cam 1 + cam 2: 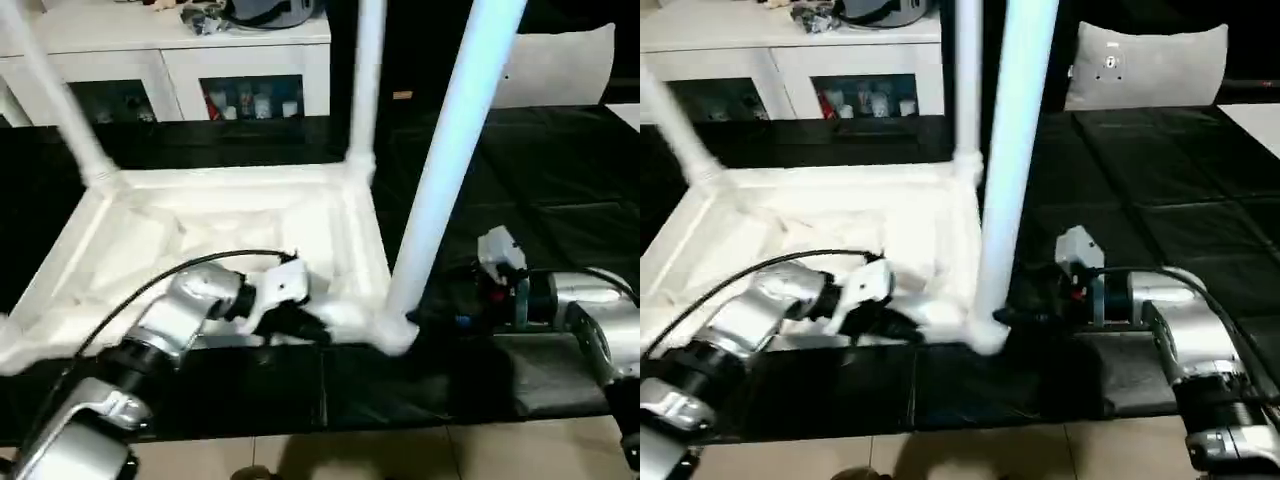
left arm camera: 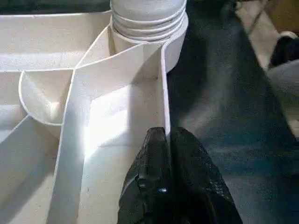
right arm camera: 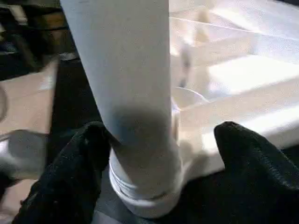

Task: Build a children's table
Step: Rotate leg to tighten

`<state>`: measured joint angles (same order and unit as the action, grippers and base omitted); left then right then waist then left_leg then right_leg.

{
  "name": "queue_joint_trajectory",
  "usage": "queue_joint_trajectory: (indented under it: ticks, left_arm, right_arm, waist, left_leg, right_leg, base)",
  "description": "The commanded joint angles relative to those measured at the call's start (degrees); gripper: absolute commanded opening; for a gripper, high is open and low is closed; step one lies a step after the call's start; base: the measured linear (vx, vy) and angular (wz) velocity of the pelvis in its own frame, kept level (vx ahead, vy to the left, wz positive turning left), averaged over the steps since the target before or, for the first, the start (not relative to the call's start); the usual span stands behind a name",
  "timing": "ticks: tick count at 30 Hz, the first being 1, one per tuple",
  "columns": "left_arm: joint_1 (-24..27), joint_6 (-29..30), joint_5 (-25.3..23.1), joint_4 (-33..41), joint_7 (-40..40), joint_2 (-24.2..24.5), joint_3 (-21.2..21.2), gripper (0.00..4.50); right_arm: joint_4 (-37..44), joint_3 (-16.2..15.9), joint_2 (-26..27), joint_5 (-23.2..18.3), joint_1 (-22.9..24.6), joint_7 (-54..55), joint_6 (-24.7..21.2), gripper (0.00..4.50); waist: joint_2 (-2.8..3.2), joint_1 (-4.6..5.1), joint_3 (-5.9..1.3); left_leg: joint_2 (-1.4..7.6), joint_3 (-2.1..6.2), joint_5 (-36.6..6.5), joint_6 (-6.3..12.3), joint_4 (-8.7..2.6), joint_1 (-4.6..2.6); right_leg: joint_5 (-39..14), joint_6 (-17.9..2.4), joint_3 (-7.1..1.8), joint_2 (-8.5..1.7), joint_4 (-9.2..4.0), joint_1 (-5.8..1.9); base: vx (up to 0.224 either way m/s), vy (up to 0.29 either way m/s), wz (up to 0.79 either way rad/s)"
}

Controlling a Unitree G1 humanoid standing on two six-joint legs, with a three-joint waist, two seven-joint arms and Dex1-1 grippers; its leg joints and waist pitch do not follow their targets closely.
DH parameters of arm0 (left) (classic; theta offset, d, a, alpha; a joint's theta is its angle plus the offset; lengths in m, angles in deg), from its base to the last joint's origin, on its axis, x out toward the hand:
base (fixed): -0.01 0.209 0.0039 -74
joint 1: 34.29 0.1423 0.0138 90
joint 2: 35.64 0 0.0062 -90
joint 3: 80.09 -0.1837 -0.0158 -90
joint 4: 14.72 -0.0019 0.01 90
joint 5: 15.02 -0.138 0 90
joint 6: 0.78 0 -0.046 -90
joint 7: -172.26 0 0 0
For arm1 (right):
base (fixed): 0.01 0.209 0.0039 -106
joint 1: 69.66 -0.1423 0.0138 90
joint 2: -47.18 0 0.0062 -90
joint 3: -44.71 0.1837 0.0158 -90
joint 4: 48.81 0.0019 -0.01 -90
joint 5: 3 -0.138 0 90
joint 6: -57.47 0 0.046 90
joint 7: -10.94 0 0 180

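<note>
A home-like room — white cabinet (image 1: 170, 60) (glass doors), black-covered work table (image 1: 560, 180), cushion (image 1: 1150, 65).

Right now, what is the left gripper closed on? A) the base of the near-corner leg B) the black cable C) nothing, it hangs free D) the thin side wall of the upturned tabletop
D: in the left wrist view the left gripper has its black fingers pinched on the thin rim wall of the tabletop, short of the corner socket where a leg is seated.
</note>
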<state>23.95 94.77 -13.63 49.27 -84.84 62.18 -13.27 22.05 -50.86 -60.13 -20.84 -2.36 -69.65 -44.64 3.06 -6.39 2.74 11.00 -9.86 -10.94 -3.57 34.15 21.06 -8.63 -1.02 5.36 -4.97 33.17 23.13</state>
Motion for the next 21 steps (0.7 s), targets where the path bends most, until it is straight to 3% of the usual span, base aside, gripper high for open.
queue_joint_trajectory:
  ticks: [1,4,8,17,21]
  left_arm:
    - [-0.36,-1.42,0.47,2.61,-3.37,-0.2,-1.9,0.0]
    - [-0.32,-1.89,0.38,2.69,-4.21,-0.07,-2.13,0.0]
    - [-0.29,-2.49,0.54,2.69,-4.83,-0.09,-2.43,0.0]
    - [-0.03,-2.04,1.16,2.66,-5.04,-0.15,-2.25,0.0]
    - [0.74,2.14,3.7,4.78,-3.8,-1.26,-0.33,0.0]
  right_arm:
    - [0.71,-0.14,-0.28,-0.43,-0.8,-0.4,-0.4,3.42]
    - [0.53,-1.29,0.16,-0.34,-0.77,-1.9,-0.74,3.11]
    - [1.08,-3.09,0.9,-0.5,-0.26,-3.57,-1.58,2.77]
    - [1.36,-3.44,1.49,-1.41,0.17,-3.78,-2.45,2.09]
    - [3.21,-2.28,3.53,-2.85,1.19,-0.54,-4.9,2.0]
  waist:
    - [-0.6,0.16,-4.02]
    - [-0.9,0.0,-4.07]
    - [-0.72,-0.09,-4.06]
    - [-0.82,-0.12,-4.04]
    - [-0.94,-0.05,-4.1]
  left_leg:
    - [2.44,0.26,-10.44,5.12,-3.83,-0.67]
    - [2.37,0.27,-9.93,5.03,-3.83,-0.51]
    - [2.37,0.25,-9.87,4.97,-3.81,-0.55]
    - [2.34,0.31,-10.4,4.45,-3.85,-0.48]
    - [2.43,0.32,-9.39,4.52,-3.87,-0.4]
  right_leg:
    - [-16.02,-12.59,-2.54,-3.43,-3.4,-3.01]
    - [-15.43,-12.54,-2.5,-3.49,-3.24,-3.15]
    - [-16.2,-12.23,-2.51,-3.55,-3.37,-3.05]
    - [-16.97,-11.78,-2.48,-3.61,-3.38,-3.15]
    - [-16.23,-11.93,-2.52,-3.65,-3.2,-3.26]
  base:
    - [0.0,0.0,0.0]
    - [0.0,0.0,0.0]
    - [0.0,0.0,0.0]
    - [0.0,0.0,0.0]
    - [0.0,0.0,0.0]
